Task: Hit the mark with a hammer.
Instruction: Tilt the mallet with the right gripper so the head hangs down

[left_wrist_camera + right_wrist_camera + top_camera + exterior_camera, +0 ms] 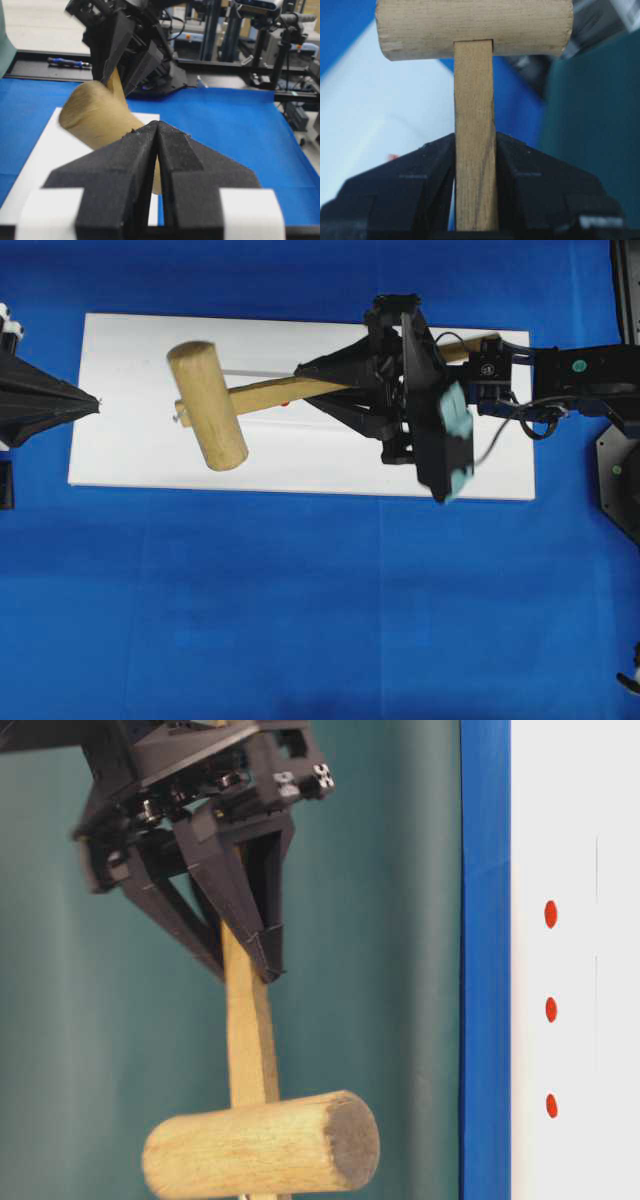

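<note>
My right gripper (318,388) is shut on the slim handle of the light-brown wooden hammer (207,405), about midway along it. In the right wrist view the handle (475,150) sits pinched between the black fingers, with the thick head (475,27) ahead. At table level the hammer head (260,1145) is held apart from the white board (580,820), which carries three red marks (551,1009) in a row. From overhead, a sliver of red mark (286,403) peeks out under the handle. My left gripper (92,400) is shut and empty at the board's left edge, pointing at the head (95,117).
The white board (300,465) lies on a blue cloth (300,620). The right arm's body and wrist camera (445,430) hang over the board's right half. A dark stand (620,470) sits at the right edge.
</note>
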You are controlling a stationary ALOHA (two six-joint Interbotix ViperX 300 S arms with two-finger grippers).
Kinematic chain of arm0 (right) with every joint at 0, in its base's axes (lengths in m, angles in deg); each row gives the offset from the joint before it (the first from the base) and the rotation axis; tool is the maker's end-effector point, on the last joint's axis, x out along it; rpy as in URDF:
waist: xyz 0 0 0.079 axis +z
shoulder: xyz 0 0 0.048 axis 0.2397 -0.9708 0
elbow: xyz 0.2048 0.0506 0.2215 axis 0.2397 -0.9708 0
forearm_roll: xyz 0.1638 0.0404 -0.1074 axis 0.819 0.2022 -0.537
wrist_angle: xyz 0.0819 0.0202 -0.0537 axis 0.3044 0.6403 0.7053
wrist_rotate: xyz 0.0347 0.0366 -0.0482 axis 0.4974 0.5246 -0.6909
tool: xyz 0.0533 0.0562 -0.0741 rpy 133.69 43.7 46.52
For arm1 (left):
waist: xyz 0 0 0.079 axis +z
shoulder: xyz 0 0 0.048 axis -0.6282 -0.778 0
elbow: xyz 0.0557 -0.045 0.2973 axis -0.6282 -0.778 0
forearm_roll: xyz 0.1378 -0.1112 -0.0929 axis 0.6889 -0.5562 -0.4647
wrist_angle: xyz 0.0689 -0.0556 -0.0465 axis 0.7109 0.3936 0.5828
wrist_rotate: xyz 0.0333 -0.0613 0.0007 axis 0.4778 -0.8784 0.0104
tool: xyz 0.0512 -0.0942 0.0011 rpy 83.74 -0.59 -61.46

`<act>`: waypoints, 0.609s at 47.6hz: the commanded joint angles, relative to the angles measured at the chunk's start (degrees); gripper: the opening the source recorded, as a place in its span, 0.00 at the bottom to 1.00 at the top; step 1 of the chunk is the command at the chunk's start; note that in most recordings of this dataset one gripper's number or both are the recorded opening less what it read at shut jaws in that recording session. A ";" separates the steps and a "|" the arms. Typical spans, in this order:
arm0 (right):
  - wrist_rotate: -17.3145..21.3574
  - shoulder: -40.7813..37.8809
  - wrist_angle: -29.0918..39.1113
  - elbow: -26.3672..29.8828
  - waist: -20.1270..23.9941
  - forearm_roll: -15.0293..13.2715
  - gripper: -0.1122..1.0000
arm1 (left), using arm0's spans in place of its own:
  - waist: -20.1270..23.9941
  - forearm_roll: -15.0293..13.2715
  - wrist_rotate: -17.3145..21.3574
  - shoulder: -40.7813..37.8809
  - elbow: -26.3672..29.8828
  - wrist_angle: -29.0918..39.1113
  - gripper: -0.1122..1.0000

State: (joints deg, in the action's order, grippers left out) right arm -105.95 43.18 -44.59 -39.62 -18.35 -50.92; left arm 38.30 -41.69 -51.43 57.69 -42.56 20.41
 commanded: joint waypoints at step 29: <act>-17.40 1.58 -7.91 0.53 0.53 0.35 0.19 | -0.09 -0.09 -1.14 -0.79 0.53 -0.26 0.10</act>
State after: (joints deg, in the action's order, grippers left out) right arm -123.44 43.18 -51.10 -39.97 -18.00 -50.75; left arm 38.30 -41.69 -52.48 57.60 -42.47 20.41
